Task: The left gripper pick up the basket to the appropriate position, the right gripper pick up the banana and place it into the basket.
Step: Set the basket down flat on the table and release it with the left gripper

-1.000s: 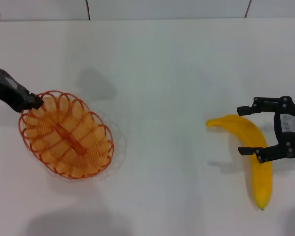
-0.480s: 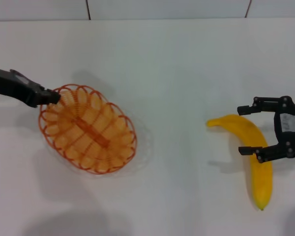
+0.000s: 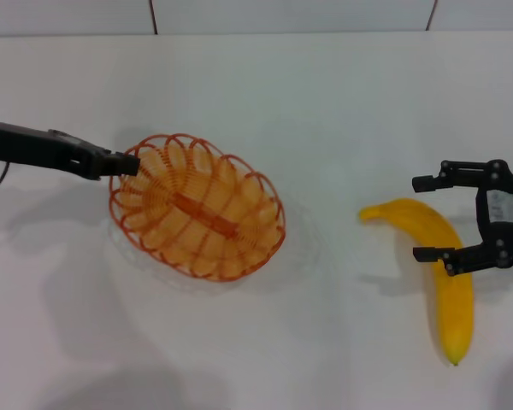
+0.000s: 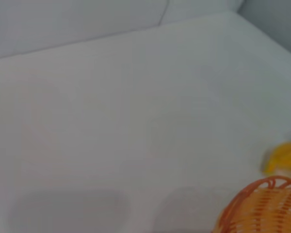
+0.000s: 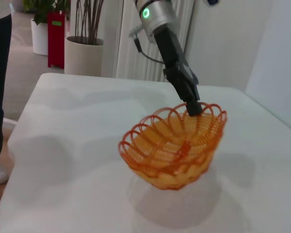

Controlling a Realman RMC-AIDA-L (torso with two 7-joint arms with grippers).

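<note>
We're on step one: our left gripper [image 3: 130, 163], a black two-fingered claw on a silver-grey arm, is clamped on the scalloped rim of the shallow oval orange wire basket [image 3: 197, 207], at the end farthest from the banana, holding it tilted clear of the white table [image 3: 325, 102]. The long curved yellow banana [image 3: 440, 265] lies well to the basket's right, with our right gripper [image 3: 433, 218], a black claw bearing a white label, spread wide over its stem half, not gripping. Next, as we judge it: set the basket down near the banana, then lower and close the right claw.
</note>
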